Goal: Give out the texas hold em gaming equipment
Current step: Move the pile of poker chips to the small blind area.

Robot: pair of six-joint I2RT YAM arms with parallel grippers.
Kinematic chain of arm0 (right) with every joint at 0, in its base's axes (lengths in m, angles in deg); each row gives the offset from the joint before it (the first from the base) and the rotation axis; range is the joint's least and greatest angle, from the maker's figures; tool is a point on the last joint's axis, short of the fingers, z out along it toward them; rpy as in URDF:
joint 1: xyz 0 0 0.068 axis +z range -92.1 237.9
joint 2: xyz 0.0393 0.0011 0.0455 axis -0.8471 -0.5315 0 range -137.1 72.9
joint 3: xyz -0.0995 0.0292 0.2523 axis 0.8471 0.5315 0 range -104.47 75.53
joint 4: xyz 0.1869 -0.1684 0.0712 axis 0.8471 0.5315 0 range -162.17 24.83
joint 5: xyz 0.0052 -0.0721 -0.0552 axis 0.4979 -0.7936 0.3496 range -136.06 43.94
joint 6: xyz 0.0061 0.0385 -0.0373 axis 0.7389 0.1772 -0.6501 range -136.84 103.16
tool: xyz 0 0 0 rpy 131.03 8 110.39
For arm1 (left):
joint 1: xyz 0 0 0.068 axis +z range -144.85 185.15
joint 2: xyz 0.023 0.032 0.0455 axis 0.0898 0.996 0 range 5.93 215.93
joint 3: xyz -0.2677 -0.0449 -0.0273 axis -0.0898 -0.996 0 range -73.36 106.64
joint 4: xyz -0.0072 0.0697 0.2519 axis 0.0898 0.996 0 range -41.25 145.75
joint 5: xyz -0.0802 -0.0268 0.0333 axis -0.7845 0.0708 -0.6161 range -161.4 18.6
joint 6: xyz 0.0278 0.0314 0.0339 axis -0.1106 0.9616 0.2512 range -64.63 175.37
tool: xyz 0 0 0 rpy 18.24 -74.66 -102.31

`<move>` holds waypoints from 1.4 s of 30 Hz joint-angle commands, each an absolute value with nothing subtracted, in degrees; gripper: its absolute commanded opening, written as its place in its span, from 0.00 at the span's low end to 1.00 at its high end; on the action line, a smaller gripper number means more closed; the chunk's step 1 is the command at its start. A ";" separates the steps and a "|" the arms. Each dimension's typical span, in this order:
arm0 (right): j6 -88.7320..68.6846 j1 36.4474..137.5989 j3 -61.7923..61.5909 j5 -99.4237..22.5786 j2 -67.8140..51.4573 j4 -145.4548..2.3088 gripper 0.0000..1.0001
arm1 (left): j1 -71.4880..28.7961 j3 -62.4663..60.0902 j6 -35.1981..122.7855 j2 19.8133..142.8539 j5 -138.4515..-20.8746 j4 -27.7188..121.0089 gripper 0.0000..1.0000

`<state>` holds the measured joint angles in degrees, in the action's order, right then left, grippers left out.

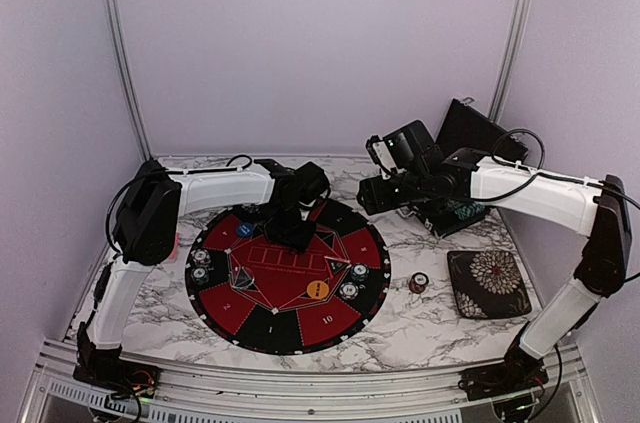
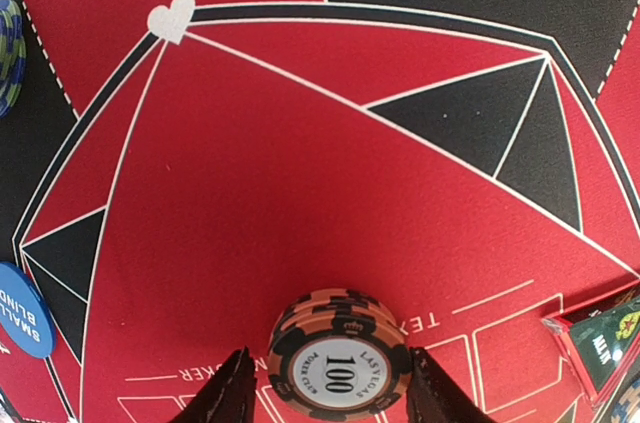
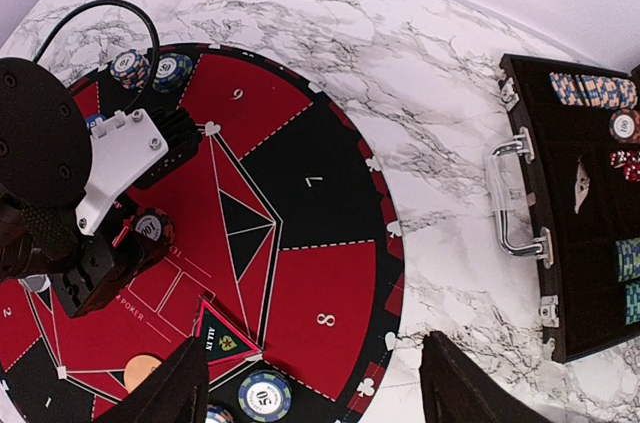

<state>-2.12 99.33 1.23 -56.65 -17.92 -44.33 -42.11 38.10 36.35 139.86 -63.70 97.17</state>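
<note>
A small stack of orange-and-black 100 poker chips [image 2: 340, 363] rests on the red centre of the round poker mat [image 1: 230, 308]. My left gripper [image 2: 338, 398] straddles the stack with its jaws open: the right finger is at the chips' edge and the left finger stands a sliver away. The same stack [image 3: 150, 228] shows under the left gripper [image 1: 290, 233]. My right gripper [image 3: 320, 378] hangs open and empty above the mat's rim near sector 8. On the mat also lie a blue small-blind disc [image 2: 20, 308], an orange disc [image 1: 318, 290] and a 50 chip stack [image 3: 265, 395].
A black hinged case [image 3: 560, 243] with rows of chips lies open on the marble right of the mat. A dark flowered tray [image 1: 487, 283] sits at the right front, with a lone chip stack [image 1: 419, 283] beside it. An all-in triangle [image 3: 222, 338] lies on the mat.
</note>
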 commanded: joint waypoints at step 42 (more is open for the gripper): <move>-1.06 98.80 -0.11 -57.73 -17.01 -44.49 0.70 | -39.21 36.03 37.87 141.46 -64.33 97.72 0.33</move>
<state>-1.86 99.33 1.23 -56.92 -17.92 -44.31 -41.13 37.88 37.00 140.60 -65.97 96.74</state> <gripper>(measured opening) 0.700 0.409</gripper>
